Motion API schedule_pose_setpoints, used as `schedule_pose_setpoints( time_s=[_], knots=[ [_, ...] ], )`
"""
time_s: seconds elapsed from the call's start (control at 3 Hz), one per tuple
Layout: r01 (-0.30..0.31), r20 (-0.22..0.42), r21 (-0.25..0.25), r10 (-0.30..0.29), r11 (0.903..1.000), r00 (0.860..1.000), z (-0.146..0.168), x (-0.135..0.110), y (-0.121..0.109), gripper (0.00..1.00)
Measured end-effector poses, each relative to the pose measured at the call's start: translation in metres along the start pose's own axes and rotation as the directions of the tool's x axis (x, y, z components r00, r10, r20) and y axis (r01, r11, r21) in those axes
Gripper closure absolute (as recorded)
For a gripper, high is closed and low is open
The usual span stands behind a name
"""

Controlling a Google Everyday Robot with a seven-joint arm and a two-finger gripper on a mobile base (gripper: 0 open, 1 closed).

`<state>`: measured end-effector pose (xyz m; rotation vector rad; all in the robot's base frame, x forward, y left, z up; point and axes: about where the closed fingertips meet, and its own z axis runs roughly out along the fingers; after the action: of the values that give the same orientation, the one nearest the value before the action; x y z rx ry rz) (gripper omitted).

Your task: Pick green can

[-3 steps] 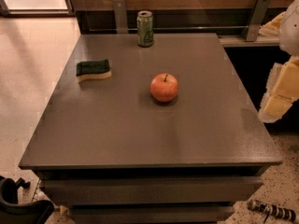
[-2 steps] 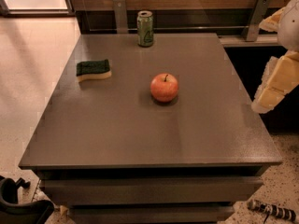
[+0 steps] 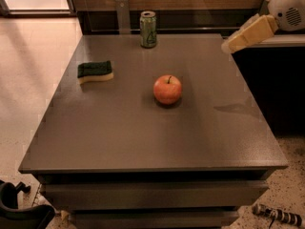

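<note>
The green can stands upright at the far edge of the grey table, near its middle. It has a pale green body with a darker mark and a silver rim. My gripper hangs in the air at the upper right, over the table's far right corner. It points left toward the can, well to the can's right and apart from it. It holds nothing that I can see.
A red apple sits at the table's centre. A yellow sponge with a green top lies at the left. A wooden wall and a metal bracket stand behind the can. A dark counter is on the right.
My gripper has moved from beside the table's right edge toward the far right corner. The can, apple and sponge have not moved.
</note>
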<state>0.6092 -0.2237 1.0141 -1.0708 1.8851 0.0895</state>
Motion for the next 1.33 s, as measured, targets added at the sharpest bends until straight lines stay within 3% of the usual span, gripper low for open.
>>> schedule_pose_setpoints(
  time_s=[0.33, 0.67, 1.0, 1.33],
  knots=[
    [-0.097, 0.232, -0.018, 0.099, 0.9951, 0.968, 0.043, -0.032, -0.017, 0.0],
    [-0.182, 0.375, -0.035, 0.182, 0.9827, 0.909, 0.062, -0.064, -0.018, 0.0],
    [-0.233, 0.417, -0.036, 0.226, 0.9719, 0.88, 0.079, -0.075, -0.011, 0.0],
    [-0.233, 0.417, -0.036, 0.226, 0.9719, 0.88, 0.079, -0.075, -0.011, 0.0]
  ],
)
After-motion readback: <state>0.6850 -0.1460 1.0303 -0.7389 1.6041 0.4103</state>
